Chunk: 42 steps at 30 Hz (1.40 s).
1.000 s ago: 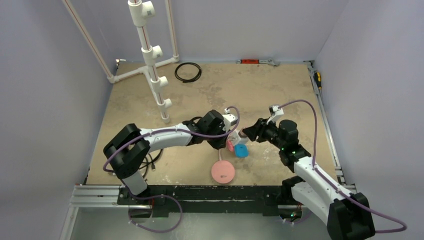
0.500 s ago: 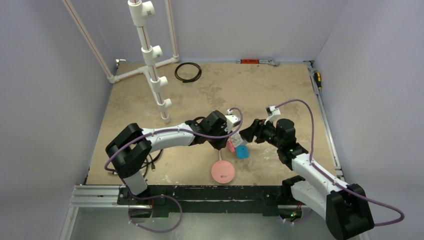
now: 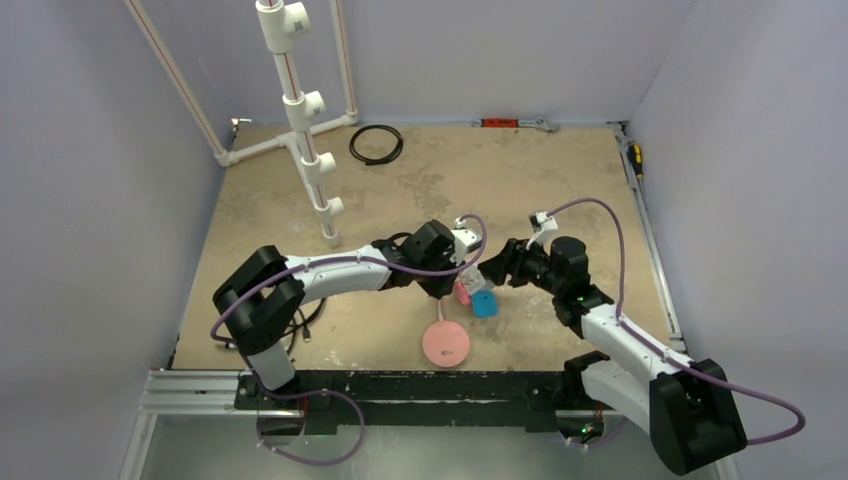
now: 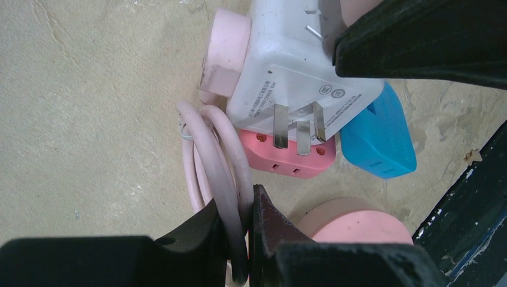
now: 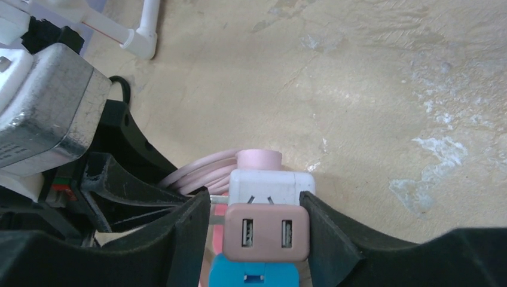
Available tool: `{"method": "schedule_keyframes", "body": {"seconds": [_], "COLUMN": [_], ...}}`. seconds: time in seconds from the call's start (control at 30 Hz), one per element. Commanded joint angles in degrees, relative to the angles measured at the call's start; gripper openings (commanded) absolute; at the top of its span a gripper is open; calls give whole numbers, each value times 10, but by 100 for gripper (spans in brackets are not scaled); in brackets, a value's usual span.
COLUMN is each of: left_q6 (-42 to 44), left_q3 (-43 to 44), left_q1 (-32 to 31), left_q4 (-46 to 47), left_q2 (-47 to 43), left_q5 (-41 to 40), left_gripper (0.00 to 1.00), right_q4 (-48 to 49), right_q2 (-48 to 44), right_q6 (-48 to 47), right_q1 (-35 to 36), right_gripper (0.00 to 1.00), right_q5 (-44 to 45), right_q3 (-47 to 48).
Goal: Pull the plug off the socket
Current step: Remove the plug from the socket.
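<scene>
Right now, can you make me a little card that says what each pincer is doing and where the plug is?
left pincer: shut on the pink cable
right pincer: open, one finger each side of the pink USB block
pink plug: seated in the white socket cube
nearby: blue adapter, pink disc

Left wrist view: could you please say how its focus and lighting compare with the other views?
Left wrist view: print on the white plastic cube adapter is sharp, while the left claw's black fingers are featureless. Right wrist view: the dusty-pink block with two USB ports is crisp; the tan tabletop is bright. Top external view: even, soft-shadowed light.
</scene>
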Motion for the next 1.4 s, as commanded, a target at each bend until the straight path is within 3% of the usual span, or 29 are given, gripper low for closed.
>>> {"method": "schedule_keyframes", "body": {"seconds": [0.0, 0.17, 0.5, 1.03, 1.37], "left_q6": [10, 9, 10, 13, 9], "left_q3": [4, 6, 14, 24, 30], "left_q1": [8, 8, 9, 9, 30], "left_q4": [-26, -30, -50, -75, -84], "left_q2": [26, 32, 43, 51, 50], "left_q5": [-53, -56, -100, -158, -155], "left_gripper": [0, 0, 0, 0, 0], "right_q4": [27, 30, 17, -19, -70], "right_q2": [4, 0, -3, 34, -65], "right_q6": [-7, -5, -5, 31, 12], "right_q1": [4, 4, 4, 4, 4], "right_gripper": [55, 42, 1, 0, 0], "right_q5": [-13, -10, 7, 6, 87], "right_q3": [-12, -16, -9, 29, 5]}}
